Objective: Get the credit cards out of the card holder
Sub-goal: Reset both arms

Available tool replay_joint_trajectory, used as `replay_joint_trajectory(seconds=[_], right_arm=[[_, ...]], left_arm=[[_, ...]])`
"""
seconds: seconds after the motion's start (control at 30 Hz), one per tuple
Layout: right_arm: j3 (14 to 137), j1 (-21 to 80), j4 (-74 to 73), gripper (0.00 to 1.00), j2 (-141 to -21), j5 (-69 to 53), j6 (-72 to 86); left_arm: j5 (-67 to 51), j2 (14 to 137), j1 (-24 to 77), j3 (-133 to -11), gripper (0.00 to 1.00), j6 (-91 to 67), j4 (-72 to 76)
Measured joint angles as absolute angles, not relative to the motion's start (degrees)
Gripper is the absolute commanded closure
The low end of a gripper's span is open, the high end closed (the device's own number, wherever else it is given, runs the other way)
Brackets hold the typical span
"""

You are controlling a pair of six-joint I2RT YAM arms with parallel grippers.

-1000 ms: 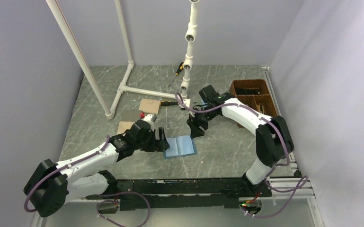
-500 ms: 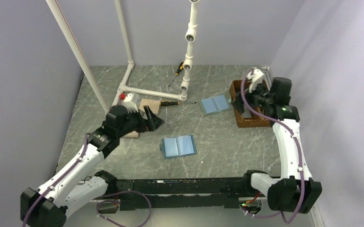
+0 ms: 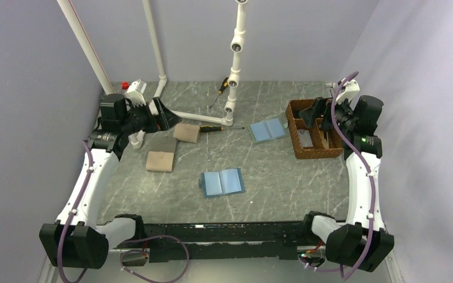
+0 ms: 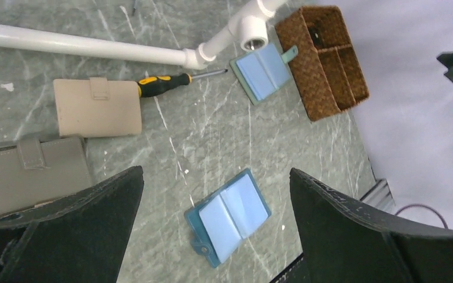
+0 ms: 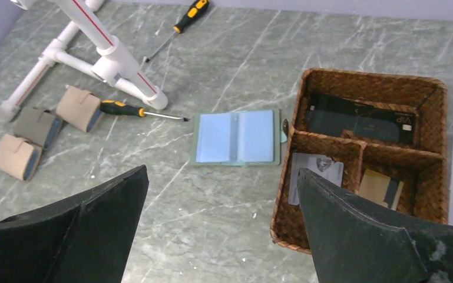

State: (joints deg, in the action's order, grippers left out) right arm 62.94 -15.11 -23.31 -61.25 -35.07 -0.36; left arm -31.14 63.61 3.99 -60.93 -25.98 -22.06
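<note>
My left gripper [image 4: 212, 177] and right gripper [image 5: 221, 171] are wide open and empty. The card holder [image 3: 222, 183] lies open mid-table, and some cards [image 5: 321, 168] lie in the basket [image 5: 371, 82]. My worry is that the paler folder [image 3: 268, 130] looks similar, so I could reach for the wrong one.

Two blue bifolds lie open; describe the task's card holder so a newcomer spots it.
On the grey marbled table, the card holder lies open, alone near the middle. The other folder lies farther back beside the wicker basket, edged pale grey-green; this one's border is darker teal-blue.
</note>
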Motion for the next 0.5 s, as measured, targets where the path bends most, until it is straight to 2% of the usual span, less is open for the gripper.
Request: replay_joint_trajectory(seconds=[0.5], right_arm=[[61.36, -16.95, -20.75, 0.00, -61.93, -39.75, 2.59]], left_arm=[[-34.72, 61.69, 3.99, -54.48, 0.00, -17.17, -23.14]])
